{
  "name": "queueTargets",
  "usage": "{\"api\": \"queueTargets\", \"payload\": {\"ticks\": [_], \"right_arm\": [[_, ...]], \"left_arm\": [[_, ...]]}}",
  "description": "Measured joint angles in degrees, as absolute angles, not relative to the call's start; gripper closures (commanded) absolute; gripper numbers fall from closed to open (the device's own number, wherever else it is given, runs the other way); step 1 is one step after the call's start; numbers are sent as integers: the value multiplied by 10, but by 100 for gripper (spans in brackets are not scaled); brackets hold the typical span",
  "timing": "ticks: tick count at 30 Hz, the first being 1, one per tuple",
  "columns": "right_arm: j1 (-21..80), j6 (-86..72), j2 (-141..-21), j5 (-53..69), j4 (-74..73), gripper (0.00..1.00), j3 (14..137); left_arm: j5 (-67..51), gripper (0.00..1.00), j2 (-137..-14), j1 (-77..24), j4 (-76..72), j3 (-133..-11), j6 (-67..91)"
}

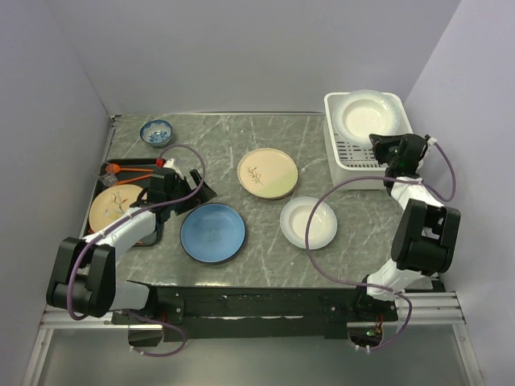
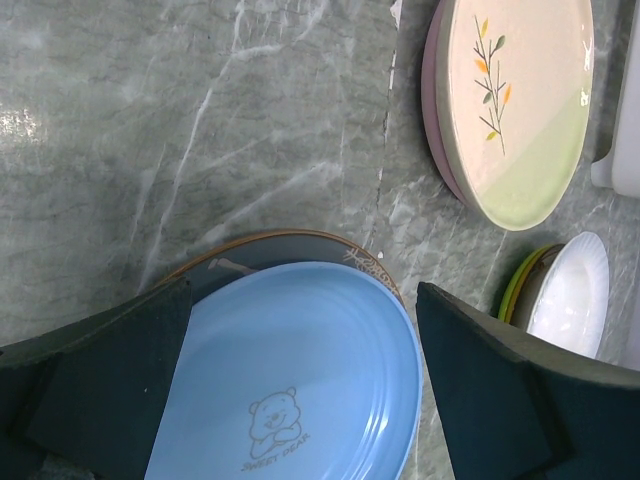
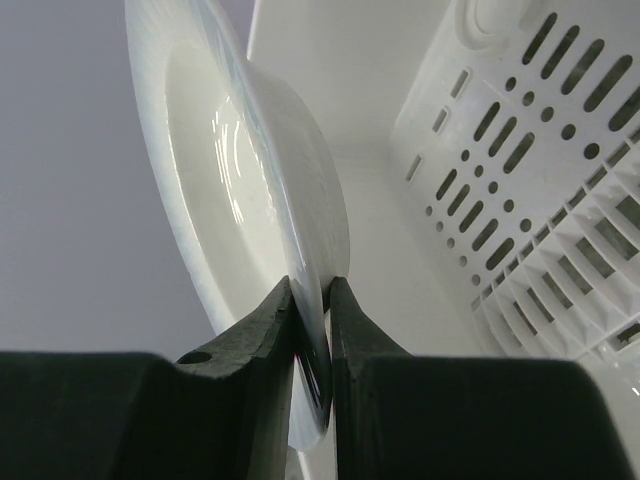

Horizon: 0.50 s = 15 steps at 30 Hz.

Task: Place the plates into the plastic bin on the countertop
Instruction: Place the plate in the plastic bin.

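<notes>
At the upper right of the top view, the right gripper is clamped on the rim of a white plate. The right wrist view shows its two dark fingers pinching the plate's edge with the jaws narrow, the right gripper holding the plate nearly flat, face up. The plate is over the open top of the white plastic bin, whose slotted and perforated wall fills the right of that wrist view; whether the plate touches the bin's floor cannot be told. The bin stands at the upper right corner of the dark grey veined countertop. At the left of the top view, the left gripper hovers empty with its jaws spread wide. In the left wrist view its fingers frame the left gripper above a blue plate printed with a small bear, which lies on a darker brown-rimmed plate. The blue plate sits at lower centre of the counter. A cream plate with a leaf sprig lies at centre, stacked on a mauve plate. A ribbed white plate lies to the lower right of it, on top of a green plate. At the far left, an orange-cream plate rests on a black tray, and a small blue-and-white bowl sits near the upper left corner.
</notes>
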State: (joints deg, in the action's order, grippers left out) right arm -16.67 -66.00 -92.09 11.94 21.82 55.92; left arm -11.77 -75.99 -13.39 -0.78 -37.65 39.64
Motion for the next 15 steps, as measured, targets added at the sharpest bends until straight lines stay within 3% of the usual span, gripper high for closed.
{"api": "queueTargets", "payload": {"ticks": [15], "right_arm": [[-166,-668,-975,113,225,100,575]], "left_arm": [[-118,1,-775,-134,-8,-380,396]]}}
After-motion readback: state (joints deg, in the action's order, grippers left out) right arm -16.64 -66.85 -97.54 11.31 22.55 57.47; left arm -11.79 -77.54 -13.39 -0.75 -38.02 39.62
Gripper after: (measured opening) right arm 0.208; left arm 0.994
